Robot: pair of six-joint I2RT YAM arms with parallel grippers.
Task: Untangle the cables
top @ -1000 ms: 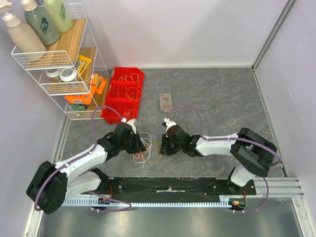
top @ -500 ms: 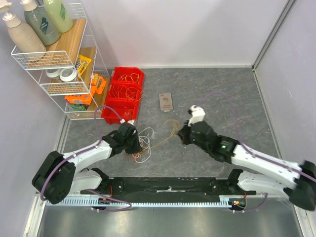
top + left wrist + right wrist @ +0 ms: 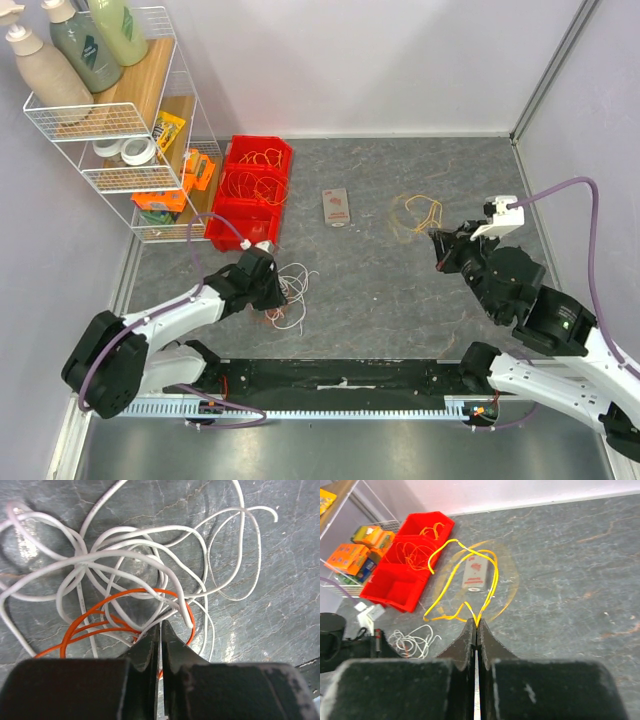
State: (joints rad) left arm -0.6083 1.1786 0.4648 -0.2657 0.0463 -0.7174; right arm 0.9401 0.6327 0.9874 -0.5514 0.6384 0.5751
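A tangle of white cables (image 3: pixel 125 560) with orange cable loops (image 3: pixel 100 615) lies on the grey floor, left of centre in the top view (image 3: pixel 293 290). My left gripper (image 3: pixel 274 296) is down on this tangle, and its jaws (image 3: pixel 160 628) are shut with white and orange strands pinched at the tips. My right gripper (image 3: pixel 440 246) is raised at the right and shut (image 3: pixel 476 625) on a yellow-orange cable (image 3: pixel 490 597). That cable hangs in loops in front of the gripper (image 3: pixel 415 212), apart from the tangle. The white tangle also shows in the right wrist view (image 3: pixel 412 642).
A red bin (image 3: pixel 250 190) holding more orange cables stands at the back left, also in the right wrist view (image 3: pixel 402 575). A white wire rack (image 3: pixel 130 130) with bottles and boxes stands left of it. A small card (image 3: pixel 336 207) lies on the floor. Walls close the back and right.
My right gripper has pulled the yellow-orange cable out of the tangle, moving right and away while lifting. My left gripper has stayed on the white and orange tangle.
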